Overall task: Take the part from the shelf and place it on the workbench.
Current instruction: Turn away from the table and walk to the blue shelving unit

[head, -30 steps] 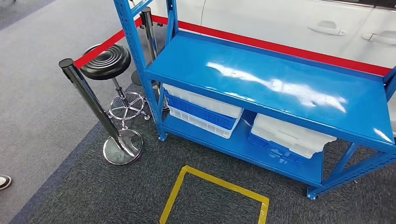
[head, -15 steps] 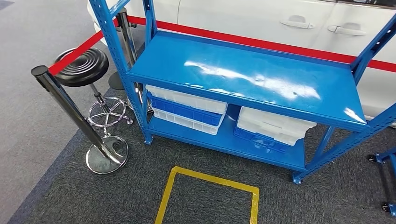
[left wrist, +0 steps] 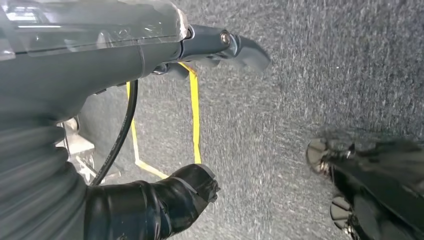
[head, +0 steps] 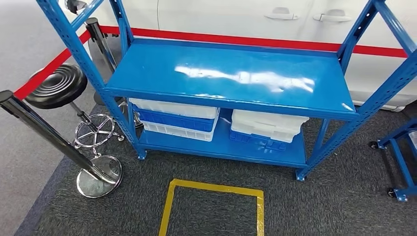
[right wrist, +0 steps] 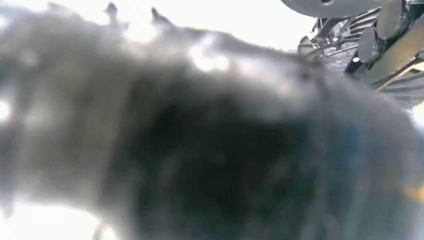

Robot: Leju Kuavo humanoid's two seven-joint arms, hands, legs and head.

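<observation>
On the grey carpet directly ahead stood a blue steel shelf (head: 226,78), its glossy middle deck bare and carrying only glare from the lighting. No part could be identified on that deck. The lower deck held two stacks of white and blue plastic bins (head: 174,118) (head: 268,129), pushed in under the deck, probably as storage; whether the part lay inside them could not be told. No workbench could be identified with certainty.

A yellow taped square (head: 212,206) lay on the carpet just before the shelf, in my judgement a standing mark for the robot. The task appeared to be at its approach stage, with nothing yet taken.

The left hand (left wrist: 150,65) hung over the carpet beside the yellow tape, its grey thumb and dark fingers (left wrist: 185,192) spread and holding nothing, which suits an arm carried idle during walking. The right hand (right wrist: 210,150) was a dark blur close against its camera; the state of its fingers could not be told.

To the left of the shelf stood a chrome barrier post (head: 54,142) on a round base, a black round stool (head: 56,86) and a red barrier belt (head: 236,39) running behind the shelf, before a white car (head: 255,17). A blue wheeled frame (head: 401,162) stood at the right. The post and stool narrowed the left approach; the shelf's uprights would limit any reach to the bins.
</observation>
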